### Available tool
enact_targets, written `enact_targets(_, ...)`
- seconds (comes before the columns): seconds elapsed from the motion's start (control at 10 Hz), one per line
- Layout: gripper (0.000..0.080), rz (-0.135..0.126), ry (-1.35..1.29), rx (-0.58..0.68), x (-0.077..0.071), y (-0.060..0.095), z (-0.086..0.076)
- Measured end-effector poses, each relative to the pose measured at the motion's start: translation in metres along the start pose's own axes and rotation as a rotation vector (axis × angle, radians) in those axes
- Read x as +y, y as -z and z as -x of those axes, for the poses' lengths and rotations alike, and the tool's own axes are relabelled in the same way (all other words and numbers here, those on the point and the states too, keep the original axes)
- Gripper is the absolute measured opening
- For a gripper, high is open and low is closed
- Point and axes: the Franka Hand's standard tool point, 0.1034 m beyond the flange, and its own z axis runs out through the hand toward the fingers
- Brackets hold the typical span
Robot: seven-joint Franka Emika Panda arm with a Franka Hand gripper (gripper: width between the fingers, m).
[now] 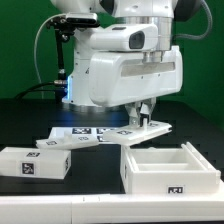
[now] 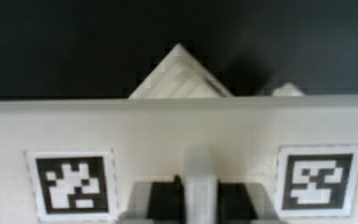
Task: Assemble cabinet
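The cabinet lies in loose white parts. In the exterior view a thin flat white slab (image 1: 156,129) with marker tags is off the table, and my gripper (image 1: 143,114) holds it from above. The wrist view shows that slab (image 2: 176,130) filling the lower part of the frame, with a tag on each side. My gripper (image 2: 197,200) is shut, its two dark fingers (image 2: 160,200) pinching a narrow white strip of the slab. An open white box part (image 1: 170,178) stands at the front on the exterior view's right. A closed white block (image 1: 35,163) lies at the front left.
The marker board (image 1: 85,137) lies flat behind the block, left of the held slab. The arm's large white body (image 1: 130,60) hangs over the middle of the table. In the wrist view a white pointed shape (image 2: 176,75) shows beyond the slab against the black table.
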Motion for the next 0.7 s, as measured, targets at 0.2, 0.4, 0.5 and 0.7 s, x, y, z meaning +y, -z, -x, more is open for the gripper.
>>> enact_targets(0.2, 0.0064, -0.001, 0.000, -0.001, 0.000, -0.001, 0.000)
enact_targets(0.4, 0.0064, 0.018, 0.175, -0.028, -0.009, -0.003, -0.001)
enact_targets(0.5, 0.0064, 0.024, 0.296, -0.044, -0.020, -0.002, -0.004)
enact_targets(0.7, 0.0064, 0.038, 0.353, -0.038, -0.038, 0.002, 0.002)
